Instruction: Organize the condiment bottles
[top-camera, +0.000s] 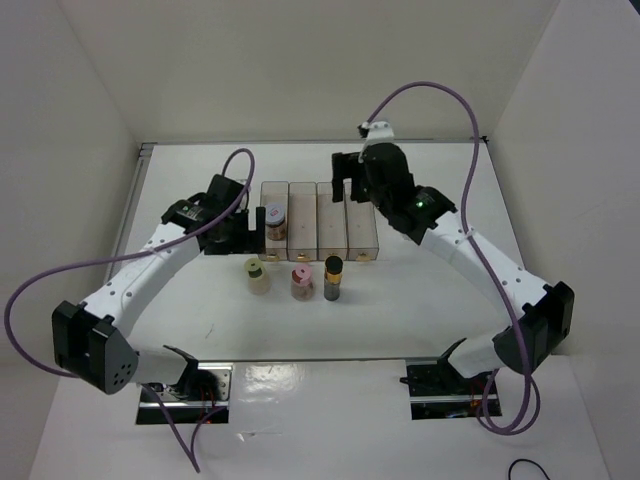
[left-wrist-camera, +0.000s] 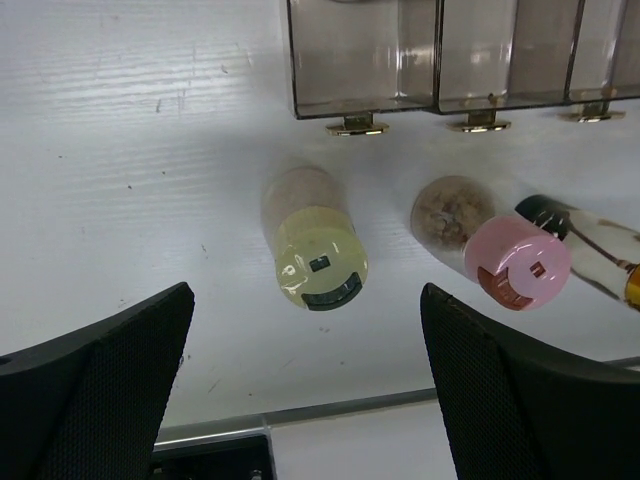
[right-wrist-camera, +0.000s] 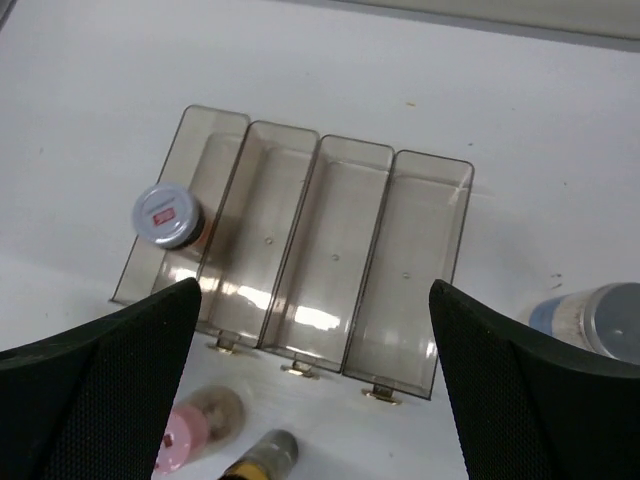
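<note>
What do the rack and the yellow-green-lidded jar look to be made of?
Rack: seemingly clear smoke-tinted plastic, glossy; the table shows through and highlights glint. Its feet look like brassy metal. Yellow-green-lidded jar: see-through body, glass or plastic, unclear; matte plastic-looking lid.

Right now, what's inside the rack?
One grey-lidded jar in the rack's leftmost compartment; other three look empty. A finger of the right tool covers its near-left corner.
</note>
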